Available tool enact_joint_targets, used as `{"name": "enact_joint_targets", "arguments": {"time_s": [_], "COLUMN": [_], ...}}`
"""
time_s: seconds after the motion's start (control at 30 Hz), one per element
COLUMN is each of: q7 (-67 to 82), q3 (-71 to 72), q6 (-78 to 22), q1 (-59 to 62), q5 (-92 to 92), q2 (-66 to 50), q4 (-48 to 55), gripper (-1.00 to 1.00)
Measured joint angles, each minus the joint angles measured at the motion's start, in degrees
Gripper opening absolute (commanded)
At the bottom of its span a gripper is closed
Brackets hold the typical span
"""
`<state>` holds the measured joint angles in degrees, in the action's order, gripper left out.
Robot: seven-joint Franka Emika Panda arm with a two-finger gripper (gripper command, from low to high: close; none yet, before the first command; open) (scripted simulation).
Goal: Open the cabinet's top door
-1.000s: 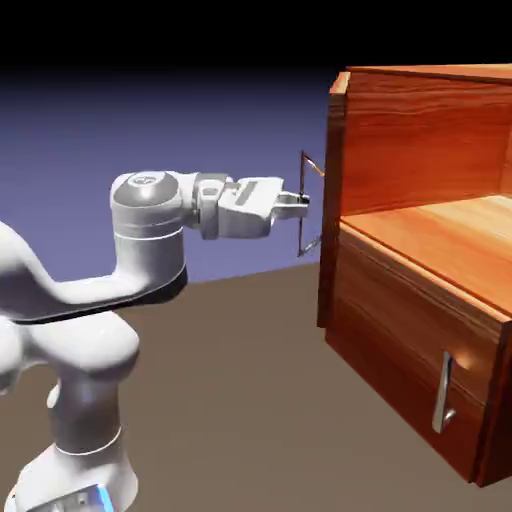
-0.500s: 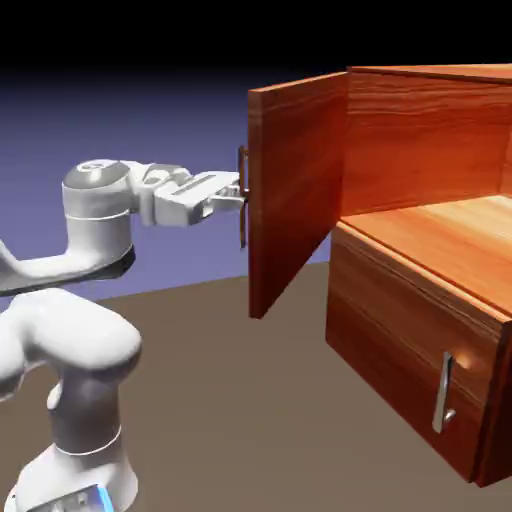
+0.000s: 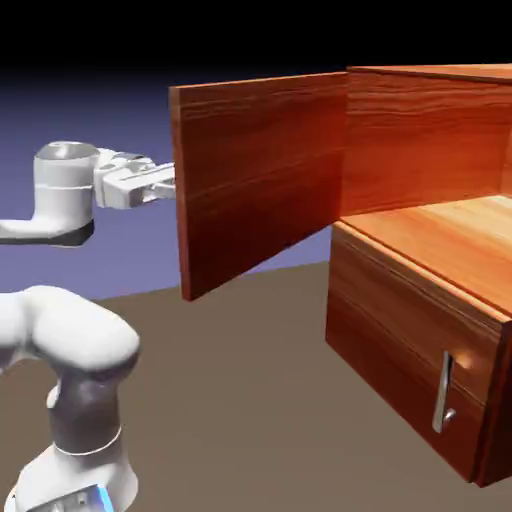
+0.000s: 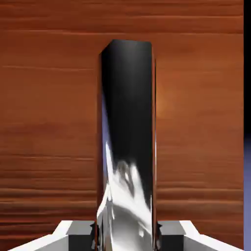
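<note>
In the exterior view, the large boxy reddish-brown wood-grain cabinet (image 3: 420, 250) stands on the right of the dull brown bench (image 3: 250, 400). Its upper, larger wood-grain panel, the top door (image 3: 260, 170), is swung well out from the cabinet body, hinged along its right edge, so that its inner face is turned to this camera and its free edge points toward the robot. The white arm reaches in from the left and its gripper (image 3: 165, 183) meets that free edge; the door hides the fingertips and the handle here, so the grasp cannot be judged from this side. The arm is stretched level at handle height, which suits a pull along the door's arc. The lower, shorter panel with its own slim metal handle (image 3: 441, 392) is shut.

In the hand view, the door's outer wood face fills the picture and the slim silver vertical bar handle (image 4: 128, 142), dark above and mirror-bright below, runs up from the bottom edge. The two grey fingertips (image 4: 81, 240) sit tight against either side of the bar, so the gripper is clamped on the handle. Holding the bar between both fingers lets the hand draw the door round without slipping off. I judge the door largely open already.
</note>
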<state>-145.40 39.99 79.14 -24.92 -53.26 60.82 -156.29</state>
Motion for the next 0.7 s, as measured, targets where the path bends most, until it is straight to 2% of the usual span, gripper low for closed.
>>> {"name": "enact_joint_targets", "arguments": {"time_s": [0.37,0.7], "q7": [-5.2,-5.3], "q3": [22.0,38.9], "q6": [-17.1,-27.1], "q1": [20.8,41.6], "q5": [11.8,16.9], "q2": [-14.6,-17.2], "q4": [22.2,39.0], "gripper": [-1.0,-1.0]}}
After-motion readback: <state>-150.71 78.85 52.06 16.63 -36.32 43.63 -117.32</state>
